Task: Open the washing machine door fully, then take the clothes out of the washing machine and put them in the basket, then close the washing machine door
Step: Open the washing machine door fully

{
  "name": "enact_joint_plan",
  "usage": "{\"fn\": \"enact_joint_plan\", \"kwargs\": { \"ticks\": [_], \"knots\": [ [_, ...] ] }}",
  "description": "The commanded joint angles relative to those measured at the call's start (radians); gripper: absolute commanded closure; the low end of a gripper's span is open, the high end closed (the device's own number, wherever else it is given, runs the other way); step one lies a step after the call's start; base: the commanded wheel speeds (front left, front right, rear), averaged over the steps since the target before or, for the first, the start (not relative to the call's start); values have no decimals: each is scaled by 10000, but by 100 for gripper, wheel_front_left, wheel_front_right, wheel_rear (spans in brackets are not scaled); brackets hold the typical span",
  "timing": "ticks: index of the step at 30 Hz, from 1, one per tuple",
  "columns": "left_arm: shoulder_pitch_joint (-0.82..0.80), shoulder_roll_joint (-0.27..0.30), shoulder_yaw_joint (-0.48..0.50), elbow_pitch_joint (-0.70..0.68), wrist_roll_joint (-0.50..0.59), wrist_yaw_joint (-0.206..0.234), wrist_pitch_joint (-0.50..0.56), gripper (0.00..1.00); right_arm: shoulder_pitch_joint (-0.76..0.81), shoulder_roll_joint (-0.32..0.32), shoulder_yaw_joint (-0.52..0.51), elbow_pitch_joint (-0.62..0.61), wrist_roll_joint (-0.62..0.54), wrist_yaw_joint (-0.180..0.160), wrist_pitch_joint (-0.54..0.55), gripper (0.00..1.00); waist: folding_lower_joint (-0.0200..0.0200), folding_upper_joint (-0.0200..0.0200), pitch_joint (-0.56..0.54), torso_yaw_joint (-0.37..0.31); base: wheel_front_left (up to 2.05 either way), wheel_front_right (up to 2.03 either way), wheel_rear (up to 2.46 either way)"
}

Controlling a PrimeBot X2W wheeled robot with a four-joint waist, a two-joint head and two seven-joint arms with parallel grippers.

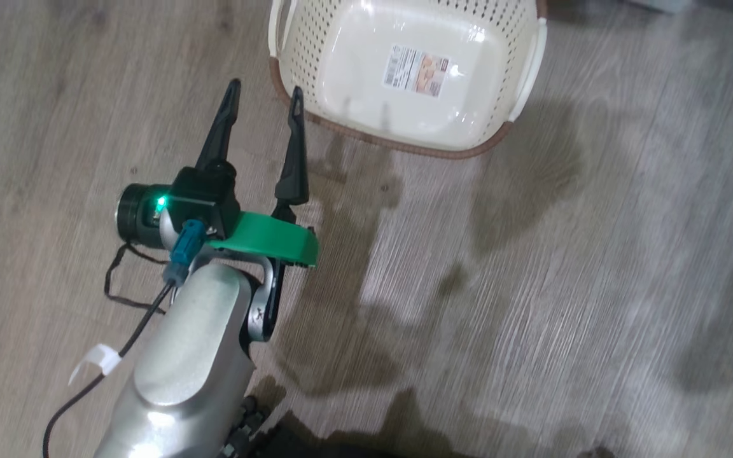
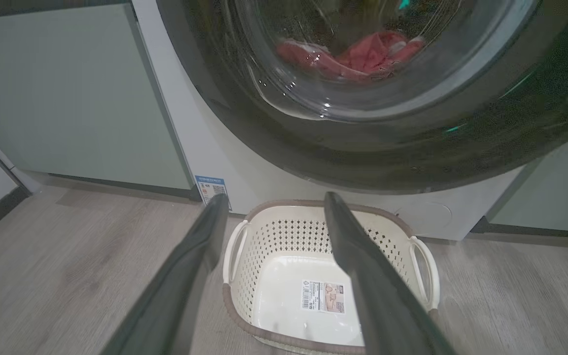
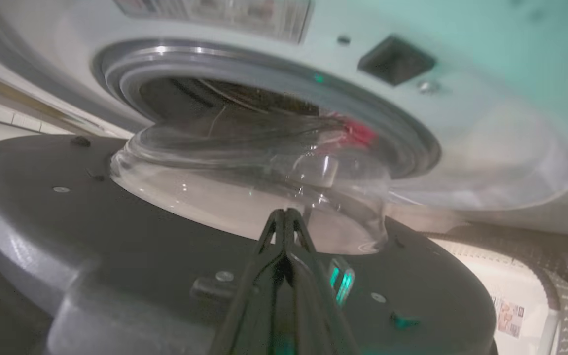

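Observation:
The washing machine (image 2: 244, 162) is white, and its door (image 2: 313, 153) has a black rim and a glass bowl. In the right wrist view the door (image 3: 116, 222) stands partly open, its grey inner face toward me and a gap to the grey drum seal (image 3: 264, 79). Red clothes (image 2: 358, 54) lie in the drum; the clothes (image 3: 358, 133) show past the bowl. The cream basket (image 2: 284, 236) stands empty on the floor before the machine. My left gripper (image 1: 265, 92) hangs open just short of the basket (image 1: 404, 143). My right gripper (image 3: 286, 213) is shut, empty, its tips against the door's inner side by the bowl.
Pale green cabinets (image 2: 67, 88) flank the machine on both sides. A blue sticker (image 2: 211, 189) and a round service flap (image 2: 424, 216) sit low on its front. Grey wood-look floor (image 1: 532, 286) spreads around the basket (image 3: 535, 296).

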Motion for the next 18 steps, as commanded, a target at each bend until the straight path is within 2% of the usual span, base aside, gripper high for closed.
{"fn": "enact_joint_plan", "kwargs": {
  "ticks": [1, 9, 18],
  "knots": [
    [112, 191, 384, -226, 64, 29, -67, 0, 302, 288, 139, -480, 92, 2, 170, 100, -1, 0, -219, -23, 0, 0, 0],
    [625, 191, 710, -27, 323, -218, -67, 0, 2157, 795, 431, -1347, 405, 2, 653, 100, -1, 0, -1404, 20, 0, 0, 0],
    [1393, 191, 729, 237, 512, -462, -67, 0, 4241, 1601, 573, -1663, 620, 2, 857, 100, -1, 0, -2838, 376, 0, 0, 0]
  ]
}}
